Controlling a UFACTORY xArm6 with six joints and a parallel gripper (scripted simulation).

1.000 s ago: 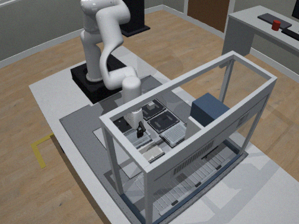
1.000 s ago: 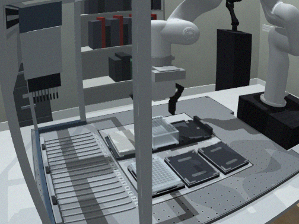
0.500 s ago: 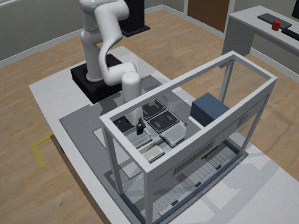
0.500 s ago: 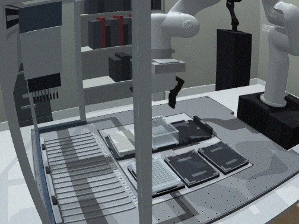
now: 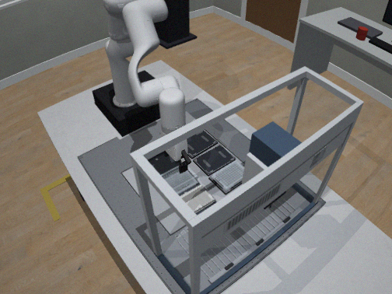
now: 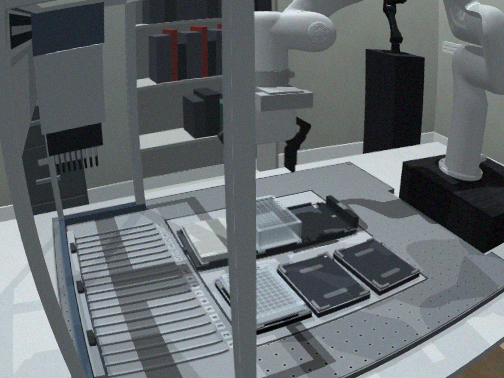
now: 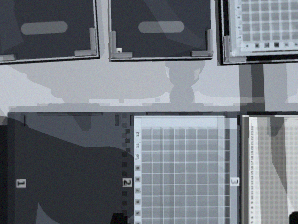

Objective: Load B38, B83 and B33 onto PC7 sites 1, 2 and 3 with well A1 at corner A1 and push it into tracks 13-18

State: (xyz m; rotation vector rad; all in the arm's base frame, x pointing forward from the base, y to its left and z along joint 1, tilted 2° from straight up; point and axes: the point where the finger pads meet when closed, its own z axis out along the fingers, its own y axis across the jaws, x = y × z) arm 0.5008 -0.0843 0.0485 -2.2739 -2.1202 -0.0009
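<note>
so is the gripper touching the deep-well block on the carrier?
Apart. The exterior view shows the open gripper hanging well above the deep-well block, with the back wall and table visible between the fingertips and the block's top.

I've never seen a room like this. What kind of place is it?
Probably a science lab. A white robot arm reaches into a frame-shaped machine that has loading rails, and trays with many tiny wells, like the well plate, lie beside it. A bookshelf stands behind.
</note>
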